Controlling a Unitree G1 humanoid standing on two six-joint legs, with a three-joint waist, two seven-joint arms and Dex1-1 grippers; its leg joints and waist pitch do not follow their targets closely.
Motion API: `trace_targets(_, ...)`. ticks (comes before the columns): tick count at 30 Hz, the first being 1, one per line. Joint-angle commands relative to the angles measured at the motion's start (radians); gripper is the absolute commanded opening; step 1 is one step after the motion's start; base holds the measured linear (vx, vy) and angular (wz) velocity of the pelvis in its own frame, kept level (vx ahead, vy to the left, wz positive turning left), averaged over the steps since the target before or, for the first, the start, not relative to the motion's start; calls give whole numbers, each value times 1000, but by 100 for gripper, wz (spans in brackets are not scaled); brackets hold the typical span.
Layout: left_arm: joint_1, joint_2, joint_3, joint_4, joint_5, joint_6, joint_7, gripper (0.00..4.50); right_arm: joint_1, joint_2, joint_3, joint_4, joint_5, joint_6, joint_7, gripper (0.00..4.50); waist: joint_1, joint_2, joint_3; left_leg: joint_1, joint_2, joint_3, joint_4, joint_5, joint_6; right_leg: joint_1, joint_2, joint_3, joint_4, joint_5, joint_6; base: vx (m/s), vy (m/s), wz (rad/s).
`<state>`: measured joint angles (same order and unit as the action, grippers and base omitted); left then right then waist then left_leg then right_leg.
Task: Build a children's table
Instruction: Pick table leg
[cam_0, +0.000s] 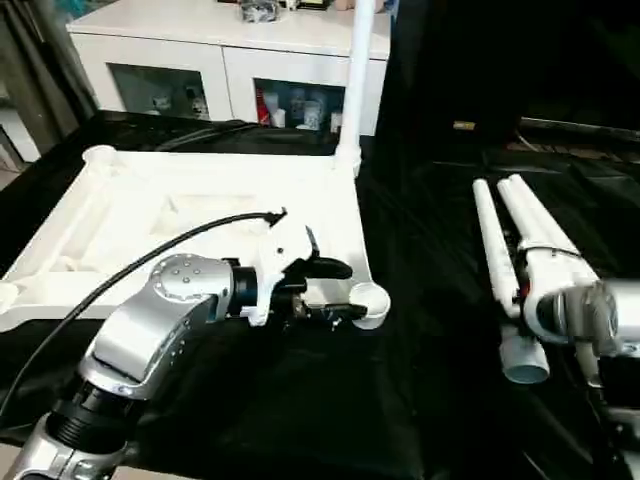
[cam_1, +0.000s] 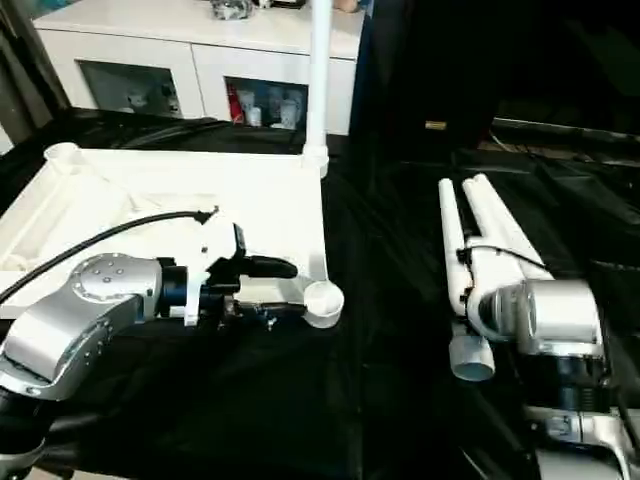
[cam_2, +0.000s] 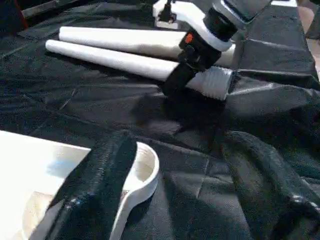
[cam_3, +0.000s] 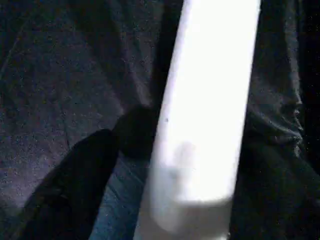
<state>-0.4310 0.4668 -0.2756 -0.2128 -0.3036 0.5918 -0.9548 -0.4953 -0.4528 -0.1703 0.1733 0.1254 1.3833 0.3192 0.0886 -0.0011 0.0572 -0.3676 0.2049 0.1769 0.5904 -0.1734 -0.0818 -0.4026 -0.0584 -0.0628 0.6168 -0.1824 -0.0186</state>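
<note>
The white tabletop (cam_0: 200, 215) lies underside up on the black cloth, ribs showing. One white leg (cam_0: 360, 70) stands upright in its far right corner socket. My left gripper (cam_0: 335, 290) is open at the near right corner socket (cam_0: 370, 302). One finger (cam_2: 95, 190) reaches to the socket's side and the other is in the air beside it. More white legs (cam_0: 515, 235) lie side by side on the cloth to the right. My right gripper (cam_3: 180, 200) is open over them, with one leg (cam_3: 210, 115) between its fingers (cam_3: 75, 190).
A white glass-doored cabinet (cam_0: 230, 60) stands behind the tabletop. A black cable (cam_0: 120, 270) runs from my left wrist across the tabletop. Crumpled black cloth (cam_0: 420, 330) covers the work table between the tabletop and the lying legs.
</note>
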Motion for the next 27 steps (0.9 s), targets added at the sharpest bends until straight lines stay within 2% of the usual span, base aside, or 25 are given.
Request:
trace_targets(1, 2, 10, -7, -8, 12, -15, 2, 360, 10, -2, -17, 4, 10, 2, 4, 381, 2, -14, -69, 11, 14, 0, -58, -114, -29, 55, -65, 49, -75, -232, -121, 0, 0, 0)
trace_targets(3, 1, 11, -7, -8, 13, -18, 2, 380, 10, -2, -17, 4, 13, 2, 2, 346, 2, -12, -68, 11, 14, -1, -58, -116, -31, 54, -65, 49, -75, -239, -119, 0, 0, 0)
trace_targets(5, 2, 12, -7, -8, 11, -19, -2, 336, 11, -1, -18, 4, 17, 2, -1, 335, 1, -12, -69, 11, 13, -1, -57, -117, -32, 54, -64, 49, -76, -241, -118, 0, 0, 0)
trace_targets(7, 2, 13, -8, -9, 9, -18, -2, 335, 11, -2, -19, 6, 19, 1, -2, 311, 2, -12, -69, 12, 14, -1, -57, -117, -32, 54, -64, 48, -75, -240, -119, 0, 0, 0)
trace_targets(10, 5, 14, -10, -10, 7, -21, -5, 298, 11, -1, -20, 8, 21, -2, -2, 290, 1, -13, -69, 11, 14, -1, -57, -119, -32, 54, -64, 48, -75, -239, -121, 0, 0, 0)
trace_targets(11, 5, 14, -10, -10, 7, -22, -6, 292, 12, -1, -21, 8, 21, -3, -2, 290, 2, -13, -69, 11, 13, -1, -57, -116, -32, 54, -64, 48, -74, -236, -122, 0, 0, 0)
trace_targets(13, 4, 13, -9, -9, 7, -25, -6, 288, 11, 1, -24, 9, 20, -5, -4, 257, 2, -11, -70, 12, 14, -1, -56, -116, -32, 53, -64, 48, -74, -234, -123, 0, 0, 0)
trace_targets(16, 5, 13, -7, -9, 4, -26, -7, 258, 10, 6, -34, 14, 21, -13, -13, 240, 2, -12, -70, 11, 13, -1, -56, -114, -32, 54, -64, 48, -73, -228, -126, 0, 0, 0)
trace_targets(20, -4, -18, 10, 27, 49, -69, 68, 249, -5, 33, -84, 0, 43, -69, -21, 198, 1, -13, -71, 10, 14, 0, -55, -116, -27, 55, -64, 49, -74, -222, -123, 0, 0, 0)
trace_targets(21, -19, -34, 21, 52, 45, -56, 86, 249, -15, 49, -104, -10, 61, -97, -13, 194, 1, -9, -71, 10, 13, 1, -55, -118, -28, 54, -64, 49, -75, -224, -122, 0, 0, 0)
trace_targets(23, -37, -52, 36, 76, 31, -25, 104, 274, -21, 69, -127, -30, 92, -139, 10, 191, 2, -10, -72, 11, 13, 0, -55, -118, -26, 54, -64, 48, -74, -224, -122, 0, 0, 0)
trace_targets(24, -48, -67, 49, 91, 23, -7, 122, 283, -24, 81, -139, -41, 108, -164, 21, 189, 3, -5, -73, 12, 14, -1, -54, -120, -27, 54, -66, 47, -71, -220, -126, 0, 0, 0)
trace_targets(25, -51, -70, 52, 94, 21, -3, 126, 287, -25, 83, -141, -44, 112, -170, 23, 187, 1, -9, -74, 9, 12, -2, -54, -116, -25, 56, -64, 46, -71, -211, -129, 0, 0, 0)
trace_targets(26, -61, -89, 68, 105, 8, 10, 142, 296, -24, 101, -157, -58, 129, -221, 33, 187, 2, -9, -72, 12, 13, -1, -54, -120, -23, 54, -64, 46, -73, -216, -132, 0, 0, 0)
trace_targets(27, -84, -148, 113, 129, -43, 41, 183, 319, -4, 146, -181, -107, 165, -430, 68, 186, 3, -8, -72, 10, 14, 3, -51, -132, -22, 52, -70, 48, -74, -224, -138, 0, 0, 0)
